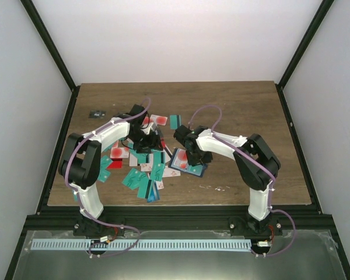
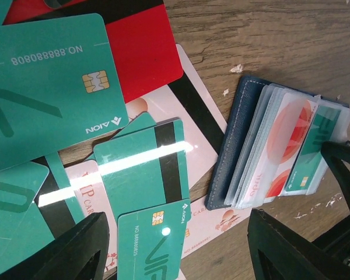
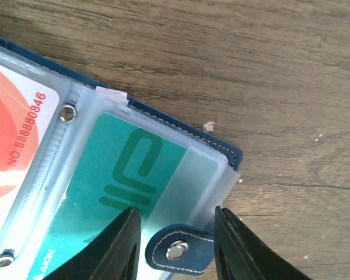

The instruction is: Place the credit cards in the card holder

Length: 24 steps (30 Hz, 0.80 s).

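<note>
The left hand [image 2: 178, 236] hangs spread wide over the heap, one dark finger [image 2: 76, 251] to each side of a teal chip card [image 2: 154, 242] that lies flat on top of other cards; nothing is pinched. The right hand [image 3: 176, 216] is spread too, its two fingers straddling the clasp tab [image 3: 178, 252] of the card holder [image 2: 233, 137] without visibly squeezing it (it reads as a steadying post rather than a grip). The step, as I judge it, is lifting that teal card for the holder. The card is thin and flat against its neighbours, so the left fingers should come down on its two long edges, close gently, and tip one edge up before rising, lest the black-striped card [image 2: 146, 157] beside it comes along. The right hand does best pressing the holder flat so that a sleeve mouth faces the incoming card. The holder lies open on the wooden desk [image 1: 239, 105], under the right hand and just right of the scattered credit cards [image 1: 141, 175]. It has a navy cover with pale stitching and a stack of clear sleeves [image 2: 262, 146], with a white card with red blotches and a teal one already showing inside.
</note>
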Tool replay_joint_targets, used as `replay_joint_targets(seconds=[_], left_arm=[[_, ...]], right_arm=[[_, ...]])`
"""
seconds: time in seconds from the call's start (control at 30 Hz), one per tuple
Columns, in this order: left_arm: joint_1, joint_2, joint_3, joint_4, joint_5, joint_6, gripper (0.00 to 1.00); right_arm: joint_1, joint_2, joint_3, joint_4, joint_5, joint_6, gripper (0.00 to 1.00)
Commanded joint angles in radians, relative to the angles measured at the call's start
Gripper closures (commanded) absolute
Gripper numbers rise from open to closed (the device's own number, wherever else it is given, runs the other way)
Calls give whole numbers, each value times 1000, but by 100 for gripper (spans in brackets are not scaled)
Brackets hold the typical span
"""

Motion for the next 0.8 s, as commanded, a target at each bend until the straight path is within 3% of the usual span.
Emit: replay_joint_targets(seconds=[0.0, 0.47, 0.77], left_arm=[[6, -24, -4, 14, 14, 10, 33], [6, 1, 17, 23, 32, 2, 35], [2, 19, 26, 72, 129, 27, 41]], right_arm=[[8, -44, -2, -24, 53, 17, 64], [8, -109, -86, -36, 94, 68, 77], [1, -131, -144, -3, 88, 103, 99]])
